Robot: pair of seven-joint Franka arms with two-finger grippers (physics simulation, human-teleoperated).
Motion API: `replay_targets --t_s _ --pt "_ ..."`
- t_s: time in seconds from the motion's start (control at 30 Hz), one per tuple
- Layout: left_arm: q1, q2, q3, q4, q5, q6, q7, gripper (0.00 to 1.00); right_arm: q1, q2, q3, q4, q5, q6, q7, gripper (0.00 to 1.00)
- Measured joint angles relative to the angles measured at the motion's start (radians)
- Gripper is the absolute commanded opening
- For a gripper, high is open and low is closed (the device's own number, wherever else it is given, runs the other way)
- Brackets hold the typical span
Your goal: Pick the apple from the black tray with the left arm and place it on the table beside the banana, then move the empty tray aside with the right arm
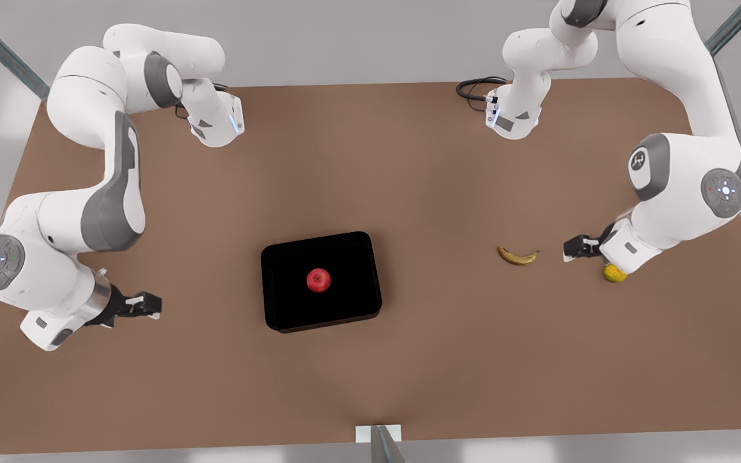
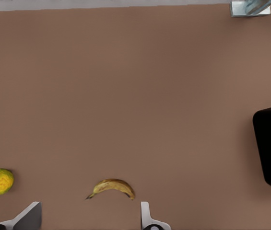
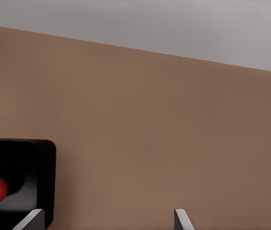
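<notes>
Left pincer [image 1: 570, 247]: fingers apart, empty, just beside curved yellow banana [image 1: 518, 256]; yellow-green round citrus fruit [image 1: 614, 273] near it. Right pincer [image 1: 148, 304]: fingers apart, empty, near black rectangular tray [image 1: 280, 308] holding red round apple [image 1: 318, 280], on brown worktop [image 1: 409, 161]

Left tool [image 1: 567, 249] hovers high with fingers spread; right tool [image 1: 152, 305] likewise

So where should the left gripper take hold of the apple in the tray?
Probably from straight above, fingers closing across the apple's round middle. It sits alone near the centre of the black tray, whose raised walls block a low sideways approach. The left gripper is open, near the banana.
</notes>
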Motion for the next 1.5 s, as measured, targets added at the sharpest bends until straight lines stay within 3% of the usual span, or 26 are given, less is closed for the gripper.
replay_targets --t_s 0.07,0.13,0.23,0.3,0.4,0.57,0.83,1.5 --pt "-0.003 0.007 -0.015 0.008 0.005 0.025 -0.010 1.00 0.000 0.001 -0.003 -0.013 -0.001 0.007 0.001 1.00" --pt "-0.107 0.060 -0.028 0.042 0.024 0.045 -0.040 1.00 -0.001 0.001 -0.005 -0.032 -0.002 0.014 0.002 1.00" --pt "-0.386 0.280 -0.033 0.269 0.089 0.074 -0.131 1.00 -0.003 -0.014 -0.006 -0.115 -0.002 0.037 0.003 1.00" --pt "-0.539 0.445 -0.028 0.401 0.156 0.135 -0.222 1.00 -0.006 -0.117 -0.009 -0.300 -0.002 0.086 0.003 1.00" --pt "-0.659 0.595 -0.029 0.515 0.217 0.206 -0.363 1.00 -0.027 -0.227 -0.009 -0.388 -0.001 0.123 0.002 1.00" --pt "-0.814 0.779 0.011 0.650 0.289 0.304 -0.579 1.00 -0.029 -0.252 -0.007 -0.400 0.000 0.142 0.001 1.00" --pt "-0.877 0.910 0.022 0.742 0.398 0.473 -0.805 1.00 -0.028 -0.159 -0.007 -0.400 -0.003 0.200 0.002 1.00" --pt "-0.935 0.997 0.097 0.750 0.468 0.646 -0.987 1.00 -0.030 -0.158 -0.010 -0.398 -0.003 0.227 0.005 1.00"
